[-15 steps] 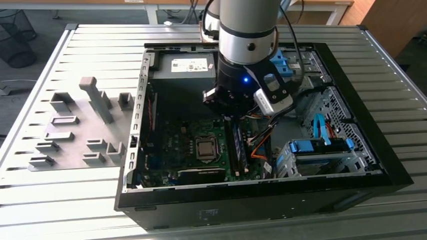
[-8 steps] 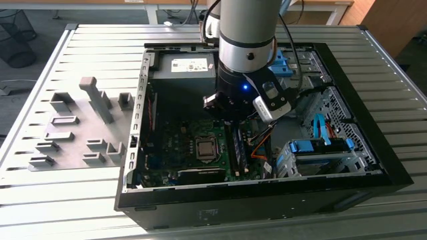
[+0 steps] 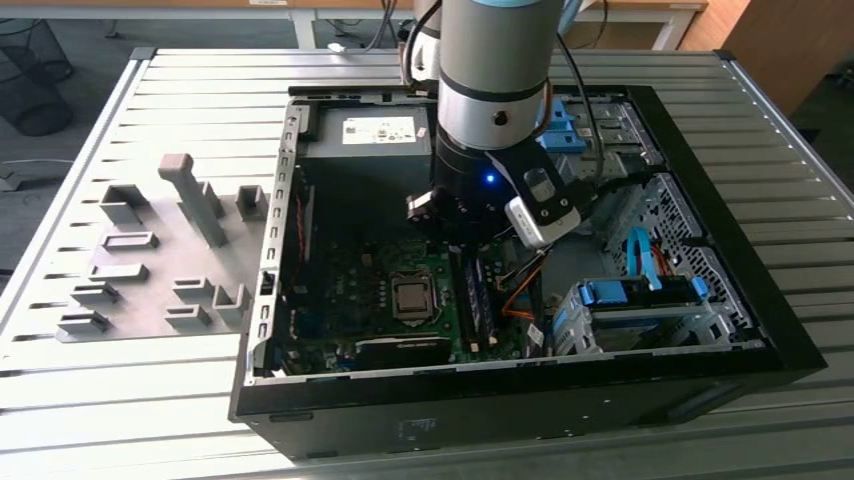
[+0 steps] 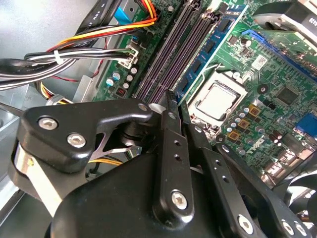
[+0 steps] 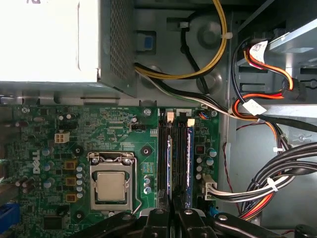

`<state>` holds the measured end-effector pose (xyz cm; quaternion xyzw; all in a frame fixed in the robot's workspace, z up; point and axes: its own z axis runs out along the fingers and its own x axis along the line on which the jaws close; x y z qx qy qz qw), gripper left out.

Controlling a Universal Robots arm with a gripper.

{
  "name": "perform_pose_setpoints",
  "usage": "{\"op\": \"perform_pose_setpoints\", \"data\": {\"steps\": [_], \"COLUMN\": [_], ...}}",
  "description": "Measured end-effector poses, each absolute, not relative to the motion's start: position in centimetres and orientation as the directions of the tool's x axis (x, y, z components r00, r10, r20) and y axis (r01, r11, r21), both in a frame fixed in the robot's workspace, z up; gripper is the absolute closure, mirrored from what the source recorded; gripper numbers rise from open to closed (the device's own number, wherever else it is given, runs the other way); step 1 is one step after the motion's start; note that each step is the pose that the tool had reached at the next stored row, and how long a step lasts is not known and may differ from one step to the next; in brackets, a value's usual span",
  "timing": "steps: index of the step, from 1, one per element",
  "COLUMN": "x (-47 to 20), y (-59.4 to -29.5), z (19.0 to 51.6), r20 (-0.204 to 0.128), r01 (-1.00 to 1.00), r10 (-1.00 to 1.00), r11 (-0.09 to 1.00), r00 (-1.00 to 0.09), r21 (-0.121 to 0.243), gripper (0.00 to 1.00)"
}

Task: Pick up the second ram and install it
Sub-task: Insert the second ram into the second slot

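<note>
The second ram (image 5: 169, 163) is a thin blue-green stick standing on edge in one of the long black motherboard slots beside the processor socket (image 5: 110, 186). In the second wrist view its chip-covered side (image 4: 214, 43) runs straight toward my fingertips. My gripper (image 5: 172, 218) (image 4: 177, 101) hangs low over that slot, its two black fingers (image 4: 171, 148) drawn close together, one on each side of the stick. Another blue stick (image 5: 188, 158) sits two slots away. In the exterior view my arm (image 3: 494, 110) reaches down into the open computer case (image 3: 320, 410).
Bundled cables (image 5: 277, 183) lie close beside the slots. The silver power supply (image 5: 54, 39) fills the case's far end, and blue drive cages (image 3: 641, 295) stand at the exterior view's right. Grey block-shaped holders (image 3: 187, 215) sit on the slatted table outside the case.
</note>
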<state>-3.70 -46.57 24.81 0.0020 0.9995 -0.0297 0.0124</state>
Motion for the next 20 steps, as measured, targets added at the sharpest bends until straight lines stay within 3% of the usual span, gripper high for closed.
{"op": "perform_pose_setpoints", "data": {"steps": [20], "x": [-3.3], "y": [-47.0], "z": [23.5], "r20": [-0.025], "r01": [0.008], "r10": [0.006], "r11": [0.998], "r00": [-1.000], "r21": [-0.059], "gripper": [0.86]}}
